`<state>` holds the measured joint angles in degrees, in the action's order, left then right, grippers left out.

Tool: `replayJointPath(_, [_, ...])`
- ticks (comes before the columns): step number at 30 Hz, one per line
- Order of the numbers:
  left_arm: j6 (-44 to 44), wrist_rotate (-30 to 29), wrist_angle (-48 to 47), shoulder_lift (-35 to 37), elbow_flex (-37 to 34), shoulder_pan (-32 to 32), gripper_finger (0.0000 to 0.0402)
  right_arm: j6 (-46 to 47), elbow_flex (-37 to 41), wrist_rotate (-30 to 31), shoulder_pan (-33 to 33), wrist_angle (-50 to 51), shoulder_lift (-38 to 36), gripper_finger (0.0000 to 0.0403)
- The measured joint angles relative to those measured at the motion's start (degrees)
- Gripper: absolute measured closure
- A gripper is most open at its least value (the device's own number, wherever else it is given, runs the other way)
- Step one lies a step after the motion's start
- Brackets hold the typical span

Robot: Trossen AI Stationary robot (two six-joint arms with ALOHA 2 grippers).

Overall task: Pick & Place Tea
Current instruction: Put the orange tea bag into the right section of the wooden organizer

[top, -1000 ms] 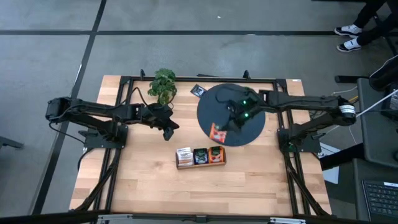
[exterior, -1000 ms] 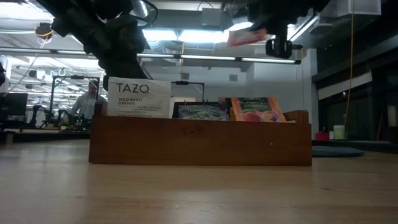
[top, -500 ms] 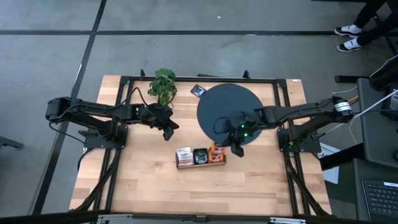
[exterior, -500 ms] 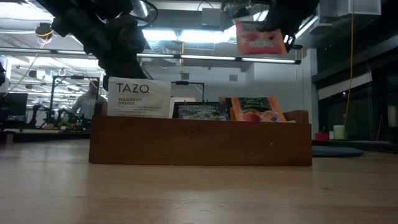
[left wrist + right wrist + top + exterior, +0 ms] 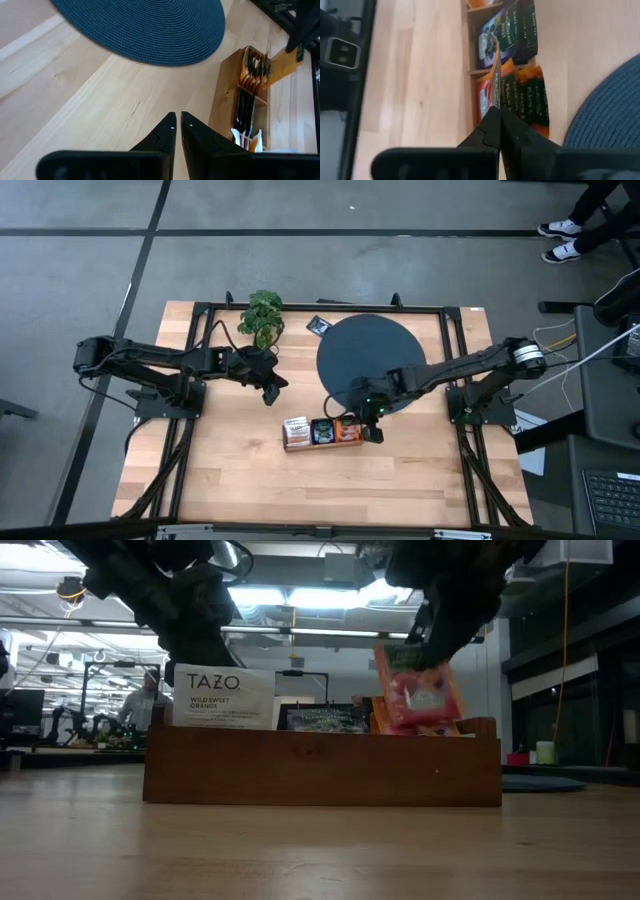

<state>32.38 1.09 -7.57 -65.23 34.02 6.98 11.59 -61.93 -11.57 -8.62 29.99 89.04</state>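
Note:
An orange-red tea packet hangs from my shut right gripper over the right-hand compartment of a wooden box. The box holds white packets, dark teal packets and orange packets standing on edge. One dark packet lies flat on the table by the black disc. My left gripper is shut and idle left of the disc, holding nothing. My right gripper pinches the orange-red packet between its two fingers at the upper edge, which I see edge-on in the right wrist view. The fingers come from above, slanting down toward the near edge. The packet hangs tilted below them, its lower part behind the box's front wall.
A small green plant stands at the far left of the disc. The woven disc lies just beyond the box. Bare wood stretches toward the near edge. A person sits in the room far behind the table.
My right gripper has swung from over the black disc toward the table's near edge and come down over the box, staying shut. The orange-red packet travelled with it, from high above the disc down into the box's right-hand compartment, now hanging more upright.

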Motion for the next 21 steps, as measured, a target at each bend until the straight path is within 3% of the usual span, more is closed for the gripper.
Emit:
replayJointPath(9, [1.4,0.0,0.0,0.0,0.0,0.0,0.0377,-1.6,0.0,1.0,-0.1,-2.5,4.9,0.0402])
replayJointPath(21, [2.5,0.0,0.0,0.0,0.0,0.0,0.0377,-1.3,0.4,0.1,-0.8,-1.1,5.1,0.0392])
